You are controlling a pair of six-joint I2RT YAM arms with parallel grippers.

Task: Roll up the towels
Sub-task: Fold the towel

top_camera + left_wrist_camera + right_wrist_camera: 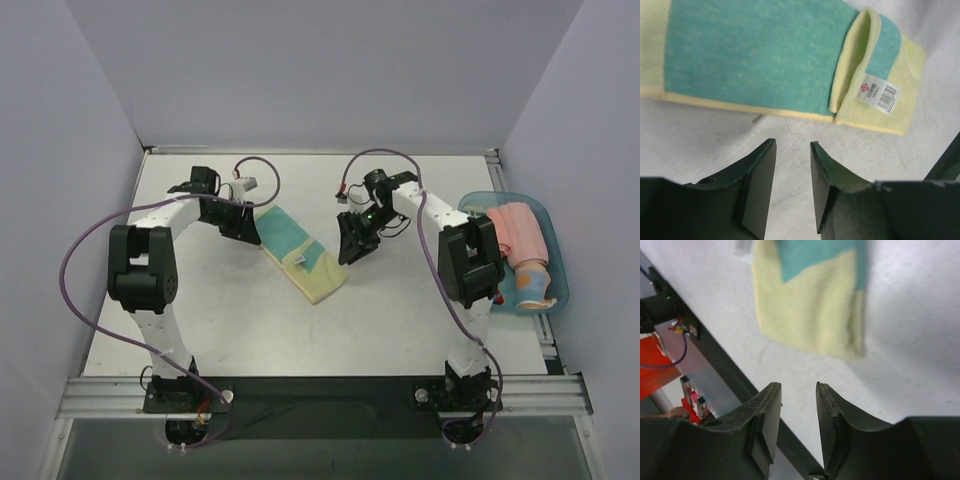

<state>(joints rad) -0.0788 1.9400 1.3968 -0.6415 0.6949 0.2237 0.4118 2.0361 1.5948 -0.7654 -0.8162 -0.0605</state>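
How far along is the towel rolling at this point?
Done, apparently: a reddish towel sits bundled in the tray. In hand: nothing; left gripper and right gripper hang open beside the yellow towel. Left: that towel lies folded flat, unrolled.

Right arm between towel and tray
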